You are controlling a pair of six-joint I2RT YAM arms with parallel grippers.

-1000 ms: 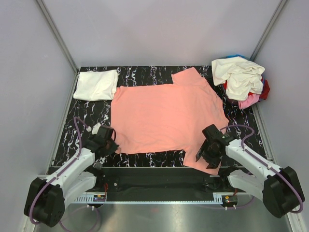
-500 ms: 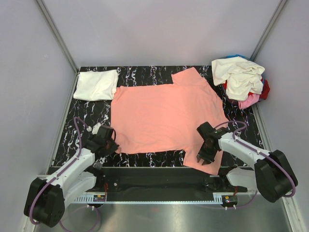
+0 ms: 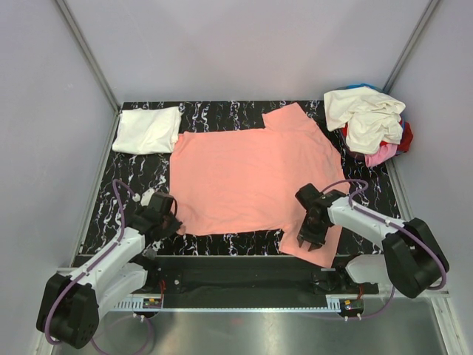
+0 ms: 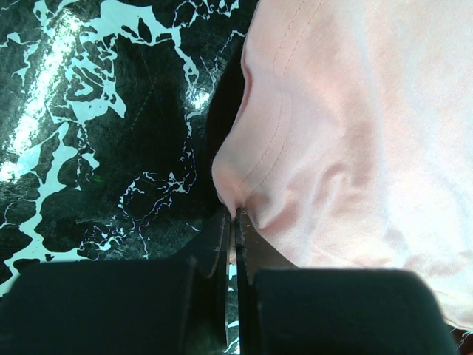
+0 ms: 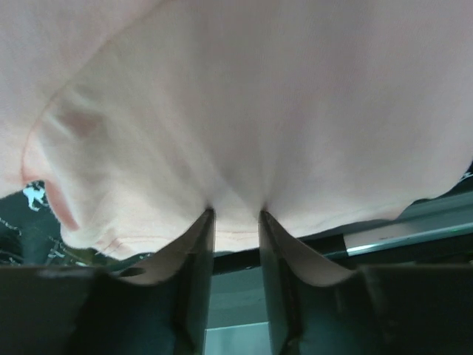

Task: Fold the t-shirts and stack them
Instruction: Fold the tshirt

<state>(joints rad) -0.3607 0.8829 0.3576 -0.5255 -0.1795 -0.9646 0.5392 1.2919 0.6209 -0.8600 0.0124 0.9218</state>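
Table (image 3: 140, 177): wrist cam shows L gripper (image 4: 233, 218) pinching t-shirt (image 4: 355, 133).

Under the cream t-shirt (image 3: 367, 118), the heap's other shirts (image 3: 383, 154) are mostly hidden.

On the table (image 3: 137, 181) a spread t-shirt (image 3: 251, 177) lies central — folded t-shirt (image 3: 148, 129) behind-left, t-shirt heap (image 3: 369, 122) behind-right.

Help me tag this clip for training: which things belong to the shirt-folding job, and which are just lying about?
Job: salmon-pink t-shirt, folded white t-shirt, heap of unfolded t-shirts.
Lying about: nothing loose that I can see; only the marbled tabletop.
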